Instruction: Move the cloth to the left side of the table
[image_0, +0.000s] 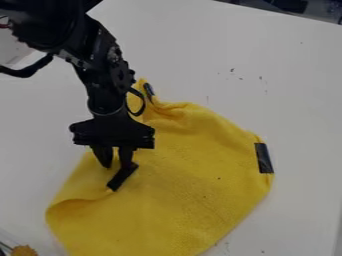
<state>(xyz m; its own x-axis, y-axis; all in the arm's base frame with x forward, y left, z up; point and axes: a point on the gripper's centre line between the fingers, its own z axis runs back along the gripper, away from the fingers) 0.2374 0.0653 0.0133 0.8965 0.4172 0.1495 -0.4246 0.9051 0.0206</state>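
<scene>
Black two-finger gripper pointing down over the cloth, fingers parted, narrow gap with yellow showing through. Can't tell from here whether the tips touch the fabric. Yellow soft fabric cloth is under and around it: biggest share to the view's right, another part below, a smaller folded part to the lower left, and a narrow rumpled bit running up past the wrist. So gripper is over the cloth's left half in the camera view, not its middle. Short black strip slants across the cloth right at the fingertips. Second black strip sits at the cloth's right edge; third, smaller black strip near its upper end, just beside the arm. Cloth isn't flat: creases up top, raised fold with a curled edge at lower left. Overall it covers the centre and lower part of the view and runs out at the bottom edge. Black jointed robot arm comes in from upper left, black cable looping off beside it. All over a white smooth table, few dark specks on it beyond the cloth. Bottom left corner: small orange-brown fuzzy object, near the cloth, can't say what it is.
</scene>
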